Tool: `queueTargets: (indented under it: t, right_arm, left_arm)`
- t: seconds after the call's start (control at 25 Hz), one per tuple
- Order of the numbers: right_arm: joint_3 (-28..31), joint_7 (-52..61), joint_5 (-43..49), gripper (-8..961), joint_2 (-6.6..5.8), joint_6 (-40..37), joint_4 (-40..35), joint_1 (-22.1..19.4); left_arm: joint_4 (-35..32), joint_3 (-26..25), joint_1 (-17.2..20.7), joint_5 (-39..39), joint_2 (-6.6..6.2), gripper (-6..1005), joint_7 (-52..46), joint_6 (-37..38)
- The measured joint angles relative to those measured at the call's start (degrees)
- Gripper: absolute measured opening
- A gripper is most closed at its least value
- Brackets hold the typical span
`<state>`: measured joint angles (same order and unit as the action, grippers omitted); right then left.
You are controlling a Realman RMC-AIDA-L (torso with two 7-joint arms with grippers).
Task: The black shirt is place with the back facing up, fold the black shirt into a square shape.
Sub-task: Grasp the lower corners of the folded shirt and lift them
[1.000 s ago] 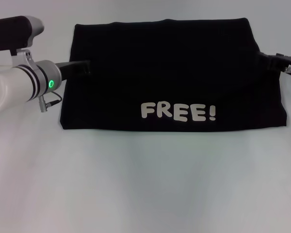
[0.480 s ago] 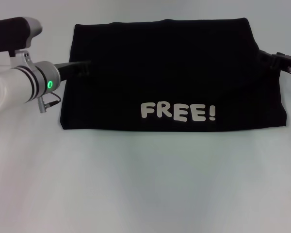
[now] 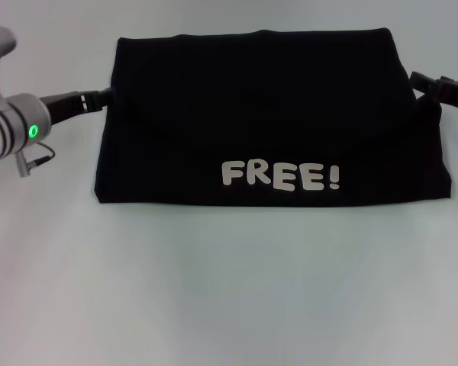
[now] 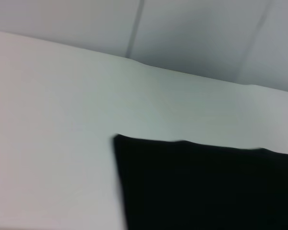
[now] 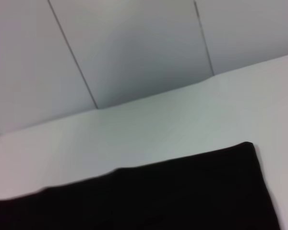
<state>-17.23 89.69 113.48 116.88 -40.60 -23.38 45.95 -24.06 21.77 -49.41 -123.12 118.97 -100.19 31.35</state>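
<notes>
Black shirt (image 3: 267, 114) lies folded wide mid-desk (image 3: 229, 290). Your left pincer (image 3: 99, 97) at nine o'clock, right pincer (image 3: 421, 80) at three; grip unclear. Next, you fold sides inward.

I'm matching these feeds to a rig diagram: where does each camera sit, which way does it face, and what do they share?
Head view: on the robot's head, looking forward and down at the black shirt on the white table; left gripper and right gripper at its sides.
Left wrist view: on the left arm, facing a shirt corner; no fingers visible.
Right wrist view: likewise.
All share the shirt.
</notes>
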Motion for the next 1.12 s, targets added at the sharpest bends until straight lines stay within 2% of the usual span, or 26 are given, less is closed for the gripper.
queueTargets:
  t: [0.2,0.4,0.52,0.64,1.12]
  right_arm:
    - [-0.2,3.7,-1.6,634,-2.07,-9.3,-1.0,-3.6]
    - [-0.5,8.4,-1.6,633,-4.71,-17.6,-1.1,-7.1]
    - [-0.6,10.8,-1.5,633,-5.38,-20.2,-1.4,-8.6]
    - [-0.7,12.2,-1.4,634,-5.47,-21.7,-1.7,-9.5]
    - [-3.1,12.4,-1.3,627,-5.12,-20.3,-1.8,-9.0]
  left_arm:
    - [-7.6,4.2,6.1,-0.2,0.17,750,-3.7,17.1]
    - [-11.3,7.6,10.3,-0.5,0.47,810,-4.8,26.3]
    - [-11.7,8.1,11.0,-3.0,0.59,820,-7.2,27.2]
    - [-11.5,8.2,11.0,-7.7,0.69,818,-12.2,26.6]
    - [-9.6,9.2,11.0,-8.8,1.32,790,-11.2,22.2]
